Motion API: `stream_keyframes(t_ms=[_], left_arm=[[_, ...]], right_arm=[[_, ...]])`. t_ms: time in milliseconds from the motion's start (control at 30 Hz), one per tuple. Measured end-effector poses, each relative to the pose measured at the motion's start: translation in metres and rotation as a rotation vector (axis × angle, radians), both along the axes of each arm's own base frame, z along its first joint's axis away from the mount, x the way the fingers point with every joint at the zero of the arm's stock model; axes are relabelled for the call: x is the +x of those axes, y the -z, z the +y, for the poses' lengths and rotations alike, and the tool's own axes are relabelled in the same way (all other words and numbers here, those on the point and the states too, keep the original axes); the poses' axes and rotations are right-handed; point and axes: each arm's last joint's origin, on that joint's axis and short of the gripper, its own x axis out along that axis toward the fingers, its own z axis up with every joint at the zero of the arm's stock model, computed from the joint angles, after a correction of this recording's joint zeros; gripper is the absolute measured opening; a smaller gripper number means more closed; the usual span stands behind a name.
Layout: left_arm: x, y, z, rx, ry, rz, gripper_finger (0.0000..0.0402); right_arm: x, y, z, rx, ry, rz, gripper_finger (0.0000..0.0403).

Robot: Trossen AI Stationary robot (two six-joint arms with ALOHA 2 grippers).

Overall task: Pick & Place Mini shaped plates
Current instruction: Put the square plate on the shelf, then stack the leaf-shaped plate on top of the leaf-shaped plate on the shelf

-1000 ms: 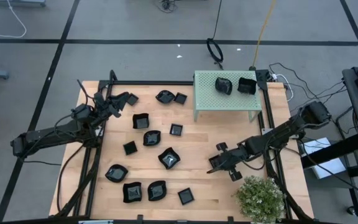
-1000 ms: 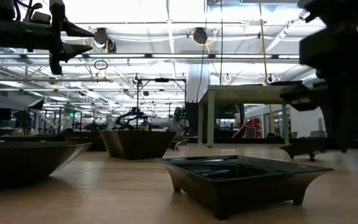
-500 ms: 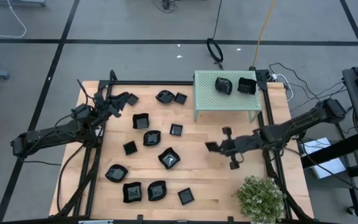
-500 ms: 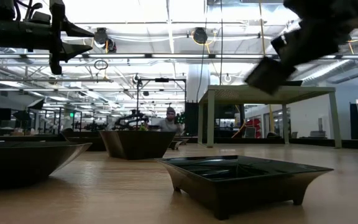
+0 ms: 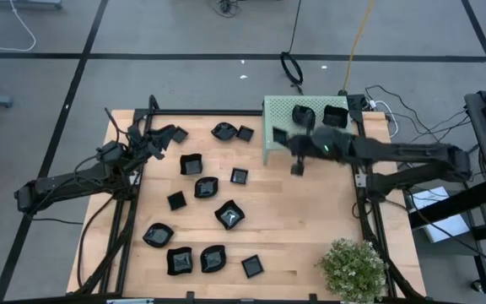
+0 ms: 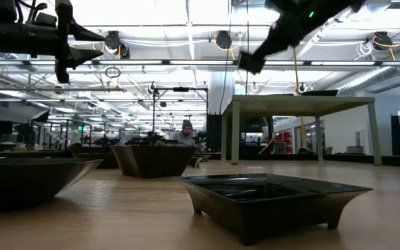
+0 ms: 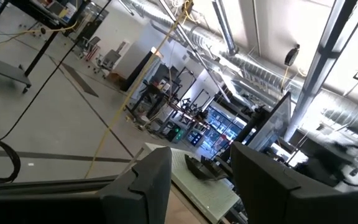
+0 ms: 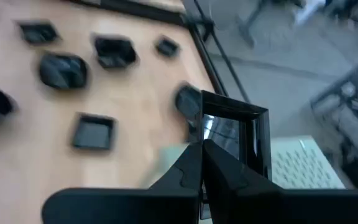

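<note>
Right gripper (image 5: 283, 140) pinched square mini plate (image 8: 232, 134), probably over pale green perforated box (image 5: 306, 135) edge; release next. Left gripper (image 5: 165, 135) jaws spread, idle.

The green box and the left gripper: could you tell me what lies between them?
In the high view, two small black plates, one wavy-edged and one square, lie between the green box and the left gripper.

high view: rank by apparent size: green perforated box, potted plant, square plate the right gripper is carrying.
1. Green perforated box
2. Potted plant, clearly smaller in footprint
3. Square plate pinched in the right gripper, by far the smallest, though it is lifted nearer the camera.
</note>
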Motion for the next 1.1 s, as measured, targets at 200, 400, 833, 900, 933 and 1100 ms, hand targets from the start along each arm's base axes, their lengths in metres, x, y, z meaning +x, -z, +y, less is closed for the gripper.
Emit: stream_keyframes(t_ms=[200,400,833,900,933,1100], left_arm=[[0.0,0.0,0.0,-0.001,-0.009,0.0,0.017],[0.0,0.0,0.0,0.011,-0.012,0.009,0.017],[0.0,0.0,0.0,0.022,-0.016,0.018,0.017],[0.0,0.0,0.0,0.022,-0.016,0.017,0.017],[0.0,0.0,0.0,0.023,-0.014,0.017,0.017],[0.0,-0.004,-0.002,0.049,0.06,-0.017,0.0171]], right_arm=[[0.008,0.021,-0.049,0.064,0.079,0.088,0.0],[0.013,0.029,-0.058,-0.036,0.025,0.177,0.0001],[0.014,0.03,-0.06,-0.061,0.073,0.192,0.0061],[0.014,0.028,-0.059,-0.046,0.08,0.165,0.0074],[0.014,0.027,-0.058,-0.038,0.087,0.147,0.0081],[0.012,0.006,-0.049,-0.019,0.1,-0.013,0.011]])
